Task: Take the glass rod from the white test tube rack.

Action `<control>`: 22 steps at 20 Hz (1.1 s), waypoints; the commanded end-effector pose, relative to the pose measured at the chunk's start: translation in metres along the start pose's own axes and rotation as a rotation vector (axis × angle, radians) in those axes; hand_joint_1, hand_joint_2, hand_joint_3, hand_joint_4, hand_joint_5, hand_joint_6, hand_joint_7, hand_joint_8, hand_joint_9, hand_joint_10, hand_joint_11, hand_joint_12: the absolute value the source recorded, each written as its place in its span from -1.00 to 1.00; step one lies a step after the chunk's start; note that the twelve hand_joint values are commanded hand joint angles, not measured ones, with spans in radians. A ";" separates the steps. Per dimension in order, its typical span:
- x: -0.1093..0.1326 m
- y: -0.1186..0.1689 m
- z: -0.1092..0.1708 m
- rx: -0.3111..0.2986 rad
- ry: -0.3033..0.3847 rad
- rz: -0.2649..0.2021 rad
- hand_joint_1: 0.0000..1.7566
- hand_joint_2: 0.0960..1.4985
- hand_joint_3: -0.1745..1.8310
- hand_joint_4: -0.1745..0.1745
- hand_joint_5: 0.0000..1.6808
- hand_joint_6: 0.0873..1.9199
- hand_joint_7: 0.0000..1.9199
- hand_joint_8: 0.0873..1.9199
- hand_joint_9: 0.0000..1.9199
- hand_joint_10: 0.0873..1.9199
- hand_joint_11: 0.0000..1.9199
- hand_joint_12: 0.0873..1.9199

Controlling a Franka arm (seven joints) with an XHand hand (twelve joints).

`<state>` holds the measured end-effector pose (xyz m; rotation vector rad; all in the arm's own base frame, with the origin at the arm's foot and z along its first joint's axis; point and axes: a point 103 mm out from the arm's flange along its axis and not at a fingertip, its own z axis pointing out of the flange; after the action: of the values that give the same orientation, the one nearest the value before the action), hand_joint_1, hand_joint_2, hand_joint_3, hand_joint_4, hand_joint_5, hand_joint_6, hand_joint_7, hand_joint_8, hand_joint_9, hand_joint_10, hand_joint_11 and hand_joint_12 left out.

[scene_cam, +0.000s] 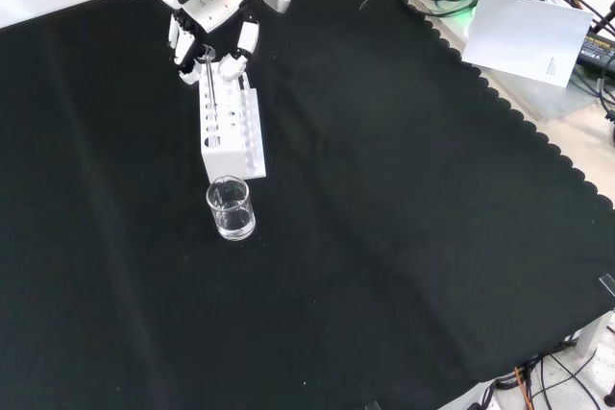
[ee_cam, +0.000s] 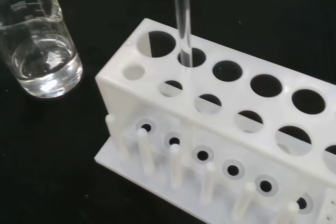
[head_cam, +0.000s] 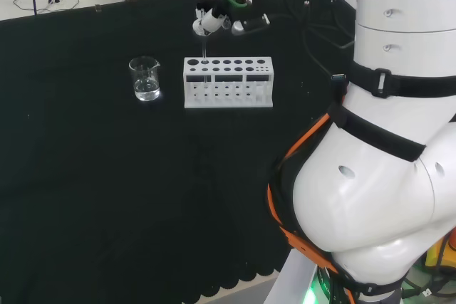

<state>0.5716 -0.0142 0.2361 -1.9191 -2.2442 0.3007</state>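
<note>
The white test tube rack (head_cam: 228, 92) stands on the black cloth, with two rows of round holes on top. A clear glass rod (ee_cam: 182, 19) stands upright in a hole near the rack's end beside the beaker. In the head view the hand (head_cam: 209, 21) hovers just above that end of the rack, and the rod (head_cam: 204, 62) runs from it down into the rack. In the front view the hand (scene_cam: 207, 16) reaches in from the top, its fingers curled round the upper end of the rod (scene_cam: 209, 72) above the rack (scene_cam: 236, 141).
A small glass beaker (head_cam: 145, 80) part full of clear liquid stands left of the rack in the head view, and just in front of the rack in the front view (scene_cam: 232, 208). The wrist view has the beaker (ee_cam: 39, 40) close to the rack's end. Cables and gear lie beyond the cloth's edge.
</note>
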 end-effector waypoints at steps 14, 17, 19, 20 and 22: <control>0.017 -0.004 -0.013 -0.070 -0.050 -0.019 0.05 0.14 -0.21 -1.00 -0.18 -0.02 0.18 -0.05 0.47 -0.04 0.18 0.18; 0.019 -0.003 -0.012 -0.096 -0.060 -0.025 0.19 0.31 -0.45 -1.00 -0.07 0.18 0.22 -0.05 0.52 -0.06 0.31 0.10; 0.021 -0.002 -0.012 -0.121 -0.066 -0.024 0.25 0.43 -0.63 -1.00 -0.02 0.24 0.25 -0.04 0.57 -0.08 0.42 0.02; 0.021 -0.002 -0.012 -0.138 -0.068 -0.023 0.26 0.45 -0.67 -1.00 0.00 0.23 0.26 -0.04 0.59 -0.09 0.47 -0.01; 0.022 -0.003 -0.016 -0.182 -0.067 -0.015 0.33 0.45 -0.72 -1.00 0.04 0.17 0.18 0.02 0.61 -0.09 0.57 -0.09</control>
<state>0.5690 0.0038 0.2466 -1.9596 -2.3572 0.2444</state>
